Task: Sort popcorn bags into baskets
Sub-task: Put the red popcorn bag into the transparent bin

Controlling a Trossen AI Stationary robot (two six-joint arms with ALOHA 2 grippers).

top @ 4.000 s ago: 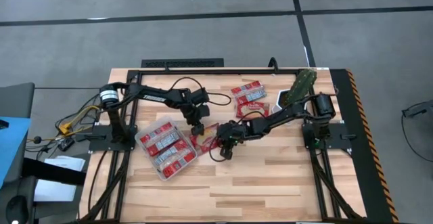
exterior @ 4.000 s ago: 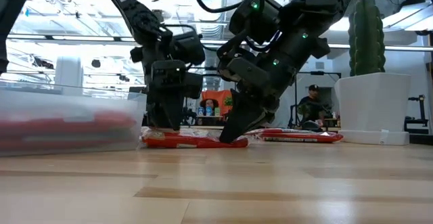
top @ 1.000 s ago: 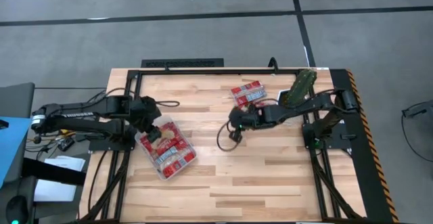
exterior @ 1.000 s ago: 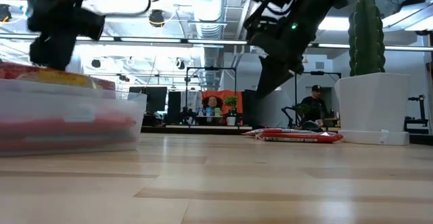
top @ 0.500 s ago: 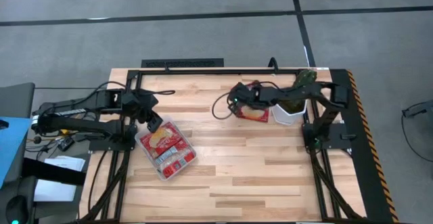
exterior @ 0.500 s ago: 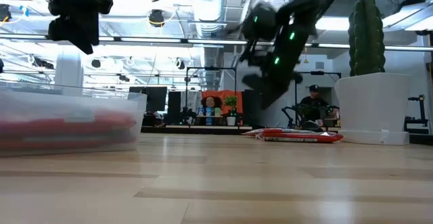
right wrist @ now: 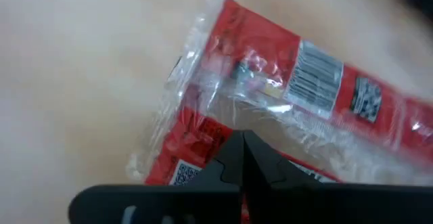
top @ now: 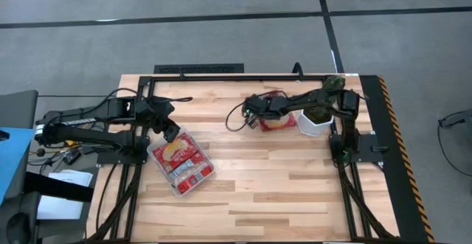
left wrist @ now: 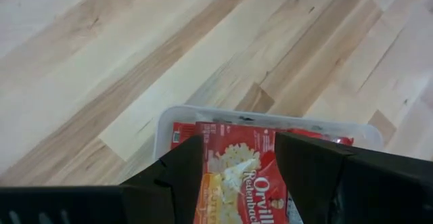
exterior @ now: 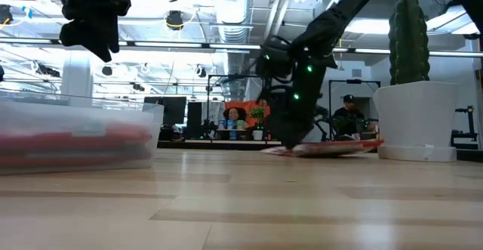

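A clear plastic tub [top: 198,176] [exterior: 75,140] sits on the table's left half with several red popcorn bags [top: 182,161] lying flat inside. My left gripper [top: 171,132] [exterior: 90,23] [left wrist: 237,146] hovers open over the tub's far left corner, and the top bag [left wrist: 237,166] shows between its fingers. Two more bags [top: 278,119] [exterior: 332,147] lie near the far edge beside a white pot. My right gripper [top: 253,119] [exterior: 290,138] [right wrist: 241,139] is shut at their left end. My right gripper comes down slanting from the right, its shut fingertips [right wrist: 233,153] on the left end of the nearer bag [right wrist: 196,139], where it meets the other bag [right wrist: 298,75]. I cannot tell whether film is caught between them. The bag's left end rests on the table and its right end [exterior: 373,141] is tipped up.
A white pot [top: 313,124] [exterior: 415,121] holding a tall green cactus [exterior: 409,42] stands just right of the loose bags. A black frame [top: 199,69] runs along the table's far edge. Bare wood [top: 295,192] fills the near right half of the table.
My left gripper rose from the table just right of the tub and drew back toward the far left; the bag that was under it now lies on top in the tub. My right gripper swung from the table's middle toward the far edge and dropped onto the loose bags, tipping up one bag's right end.
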